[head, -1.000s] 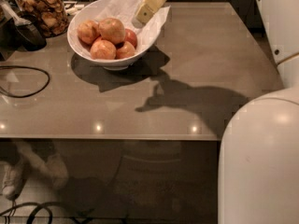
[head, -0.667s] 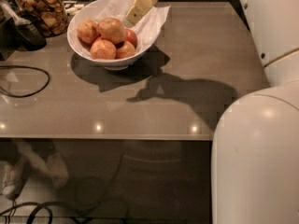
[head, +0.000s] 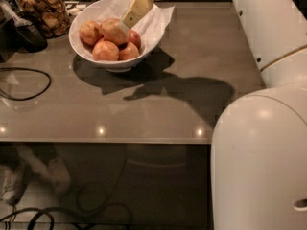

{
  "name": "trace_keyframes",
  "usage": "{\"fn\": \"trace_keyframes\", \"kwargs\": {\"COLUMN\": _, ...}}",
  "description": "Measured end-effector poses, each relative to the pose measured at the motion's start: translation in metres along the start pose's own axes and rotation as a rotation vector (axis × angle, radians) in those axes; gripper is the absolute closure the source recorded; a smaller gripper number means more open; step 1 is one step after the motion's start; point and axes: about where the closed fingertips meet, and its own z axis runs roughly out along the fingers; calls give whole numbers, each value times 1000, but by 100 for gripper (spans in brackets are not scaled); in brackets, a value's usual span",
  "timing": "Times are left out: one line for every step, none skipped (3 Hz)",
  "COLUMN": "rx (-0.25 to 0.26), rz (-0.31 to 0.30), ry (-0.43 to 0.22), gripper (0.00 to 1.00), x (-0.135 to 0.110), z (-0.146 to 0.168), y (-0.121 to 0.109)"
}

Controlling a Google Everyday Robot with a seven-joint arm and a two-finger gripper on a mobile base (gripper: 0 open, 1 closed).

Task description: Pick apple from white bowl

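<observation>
The white bowl (head: 142, 55) stands at the back left of the grey table, lined with crumpled white paper (head: 154, 22). It holds several apples. The apple (head: 112, 32), the largest, pale yellow-orange with a blush, lies in the middle on top of the pile. A smaller deep-red apple (head: 135, 38) lies to its right, and orange-red ones (head: 105, 51) lie in front. My gripper (head: 128, 22) reaches down into the bowl from the back right, and its cream-coloured tip is at the upper right side of the apple. I cannot tell whether it touches it.
A glass jar of brown snacks (head: 44, 9) stands left of the bowl, with a dark object (head: 26, 34) beside it. A black cable (head: 24, 84) loops on the table's left. My white arm (head: 261, 162) fills the right side. The table's front edge (head: 105, 141) runs across the middle.
My gripper has moved down and to the left, from above the bowl's paper to the apple. My arm has swung further left in view. The apples have not moved.
</observation>
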Motion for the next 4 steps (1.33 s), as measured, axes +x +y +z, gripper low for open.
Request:
{"fn": "trace_keyframes", "kwargs": {"rx": -14, "rz": 36, "ry": -20, "gripper": 0, "x": 3, "z": 7, "y": -1}}
{"fn": "trace_keyframes", "kwargs": {"rx": -31, "rz": 60, "ry": -18, "gripper": 0, "x": 7, "z": 15, "y": -3}}
{"fn": "trace_keyframes", "kwargs": {"rx": -36, "rz": 76, "ry": -8, "gripper": 9, "x": 13, "z": 19, "y": -8}}
{"fn": "trace_keyframes", "kwargs": {"rx": -28, "rz": 86, "ry": 4, "gripper": 11, "x": 18, "z": 19, "y": -16}}
